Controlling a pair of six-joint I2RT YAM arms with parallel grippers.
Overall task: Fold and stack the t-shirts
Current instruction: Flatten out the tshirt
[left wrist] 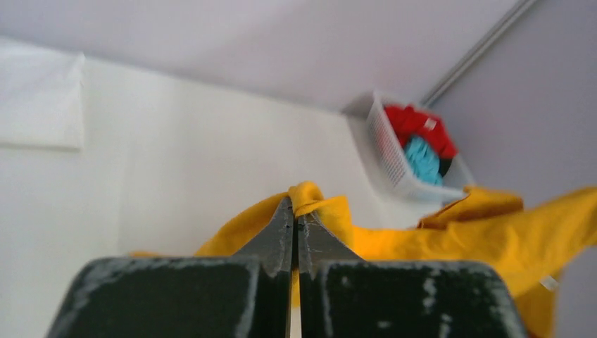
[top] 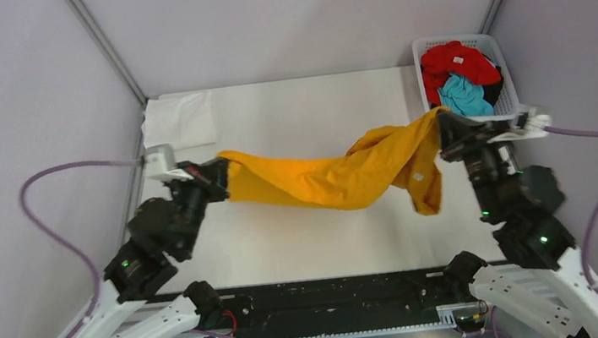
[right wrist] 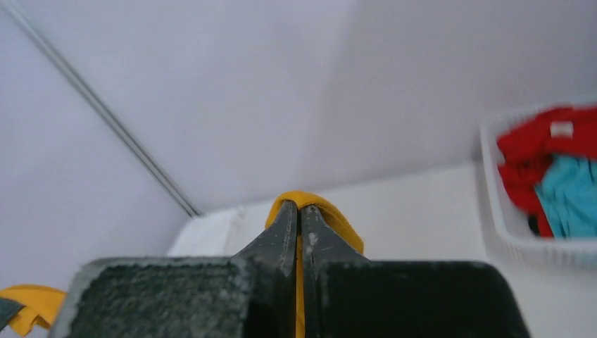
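Observation:
A mustard-orange t-shirt [top: 339,177] hangs stretched between my two grippers above the table, sagging in the middle. My left gripper [top: 224,173] is shut on its left end; the cloth bunches over the fingertips in the left wrist view [left wrist: 310,197]. My right gripper [top: 442,129] is shut on its right end, with a fold of cloth over the tips in the right wrist view [right wrist: 310,201]. A small label [top: 421,177] shows on the hanging right part. A folded white t-shirt [top: 180,121] lies at the table's far left. Red [top: 458,61] and turquoise [top: 464,96] t-shirts lie in the basket.
A white plastic lattice basket [top: 510,85] stands at the far right corner of the table, just behind my right gripper. Grey walls with metal corner posts close in the white table [top: 313,244] on three sides.

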